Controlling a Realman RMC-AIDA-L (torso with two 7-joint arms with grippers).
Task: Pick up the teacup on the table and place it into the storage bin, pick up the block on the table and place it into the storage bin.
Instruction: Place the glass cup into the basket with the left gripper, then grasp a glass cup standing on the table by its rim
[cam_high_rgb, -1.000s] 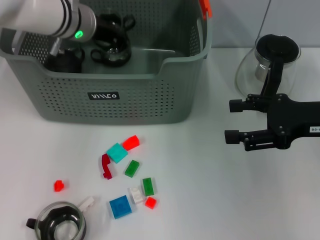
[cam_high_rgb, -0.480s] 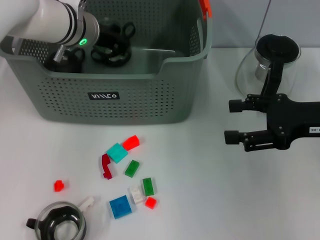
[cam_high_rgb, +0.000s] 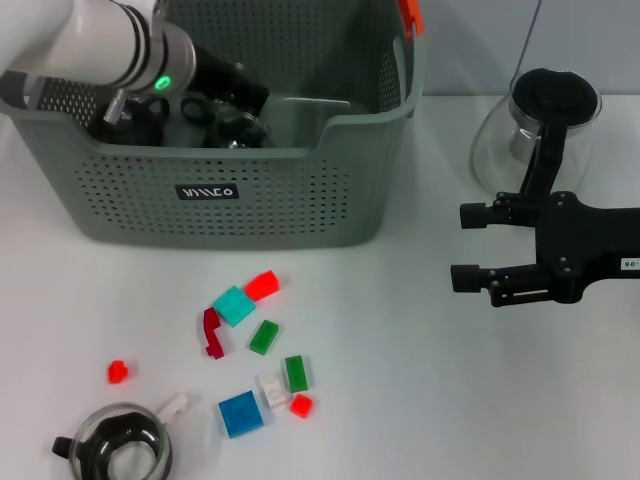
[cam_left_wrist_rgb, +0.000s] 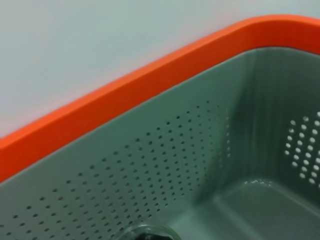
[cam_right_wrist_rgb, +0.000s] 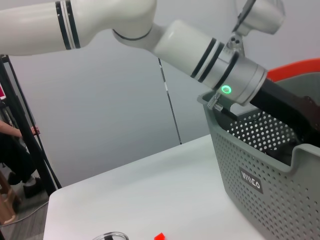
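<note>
The storage bin stands at the back left of the table, and its grey wall also shows in the right wrist view. My left arm reaches into it from the left. Its black left gripper hangs inside, just above a dark glass teacup near the front wall. The left wrist view shows the bin's perforated inner wall and orange rim. Another glass teacup sits at the table's front left. Loose blocks lie in front of the bin, among them a teal block and a blue block. My right gripper is open, parked at the right.
A glass teapot stands at the back right, behind the right arm. Red, green and white blocks are scattered mid-table. A small red block lies near the front teacup.
The left gripper has partly opened inside the bin. The dark teacup inside now sits lower, near the front wall. The right arm has hardly moved.
</note>
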